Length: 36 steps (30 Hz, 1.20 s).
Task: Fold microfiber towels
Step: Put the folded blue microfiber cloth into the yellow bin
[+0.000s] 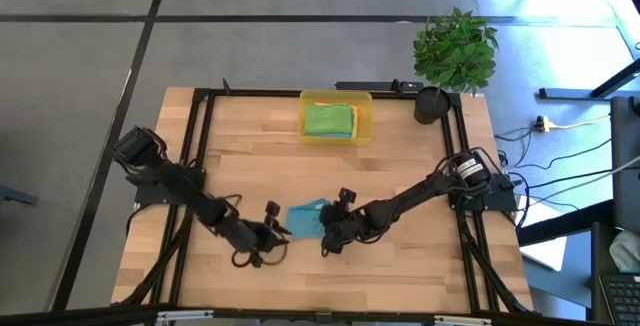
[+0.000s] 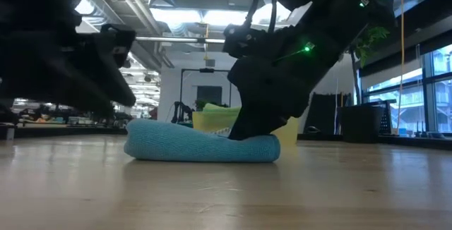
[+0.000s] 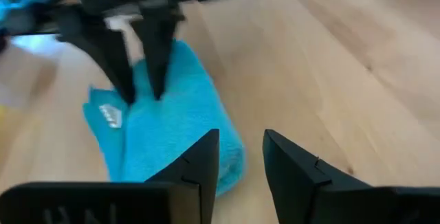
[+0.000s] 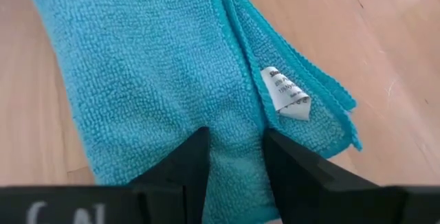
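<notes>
Folded teal-blue towel [image 1: 308,218] lying on the wooden table [image 1: 400,156] near its front middle, white label [image 4: 287,95] showing at one edge. Right gripper [image 4: 235,157] presses down on the towel, its jaws pinching a ridge of the cloth. Left gripper [image 3: 240,157] sits just beside the towel, jaws slightly spread, holding nothing. Yellow tray [image 1: 364,116] with green towel [image 1: 329,120] stands at the table's back

The wooden table [image 1: 400,156] carries a folded teal towel [image 1: 305,218] under the right pincer [image 1: 327,238]; a yellow tray [image 1: 364,118] and a potted plant [image 1: 432,104] stand well beyond that pincer.
</notes>
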Motion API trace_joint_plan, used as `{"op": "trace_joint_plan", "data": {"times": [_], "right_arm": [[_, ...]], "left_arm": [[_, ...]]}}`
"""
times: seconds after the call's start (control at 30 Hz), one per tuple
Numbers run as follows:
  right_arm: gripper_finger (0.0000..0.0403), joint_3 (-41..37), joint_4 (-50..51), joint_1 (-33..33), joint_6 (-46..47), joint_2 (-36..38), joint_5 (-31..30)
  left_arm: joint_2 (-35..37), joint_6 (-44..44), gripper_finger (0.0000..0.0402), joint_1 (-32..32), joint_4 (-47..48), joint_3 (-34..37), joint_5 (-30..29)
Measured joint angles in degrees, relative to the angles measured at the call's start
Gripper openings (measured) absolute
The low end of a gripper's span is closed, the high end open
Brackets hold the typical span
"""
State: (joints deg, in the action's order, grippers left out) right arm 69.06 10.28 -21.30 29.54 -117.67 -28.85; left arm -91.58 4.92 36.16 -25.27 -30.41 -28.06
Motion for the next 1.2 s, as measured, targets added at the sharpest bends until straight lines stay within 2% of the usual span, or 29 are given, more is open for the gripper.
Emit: {"op": "trace_joint_plan", "data": {"times": [0.13, 0.27, 0.47, 0.6, 0.8, 1.13, 1.2], "right_arm": [[0.0139, 0.00, -0.22, 0.54, 0.20, 0.00, 1.03], [0.0139, 0.00, -0.38, 0.85, 0.22, 0.02, 3.08], [0.0139, -0.01, -0.39, 0.85, 0.21, 0.04, 3.34], [0.0139, -0.02, -0.40, 0.85, 0.46, 0.04, 3.89], [0.0139, -0.02, -0.48, 0.87, 1.33, 0.04, 4.32], [0.0139, -0.04, -0.53, 0.89, 1.55, 0.07, 5.19], [0.0139, -0.04, -0.50, 0.89, 1.55, 0.07, 5.26]], "left_arm": [[-4.24, 1.04, 0.0121, 0.94, 10.09, -7.07, -0.21], [-8.30, 1.38, 0.0154, 1.09, 20.69, -14.60, -3.43], [-13.68, 1.19, 0.0208, 0.33, 29.18, -20.60, -7.42], [-16.10, 0.33, 0.0225, -0.11, 29.97, -21.54, -9.40], [-18.00, 0.84, 0.0225, 0.05, 30.79, -21.55, -16.96], [-17.99, -0.73, 0.0224, -0.90, 35.89, -21.56, -19.29], [-17.83, -0.40, 0.0223, -0.34, 35.94, -21.46, -21.24]]}}
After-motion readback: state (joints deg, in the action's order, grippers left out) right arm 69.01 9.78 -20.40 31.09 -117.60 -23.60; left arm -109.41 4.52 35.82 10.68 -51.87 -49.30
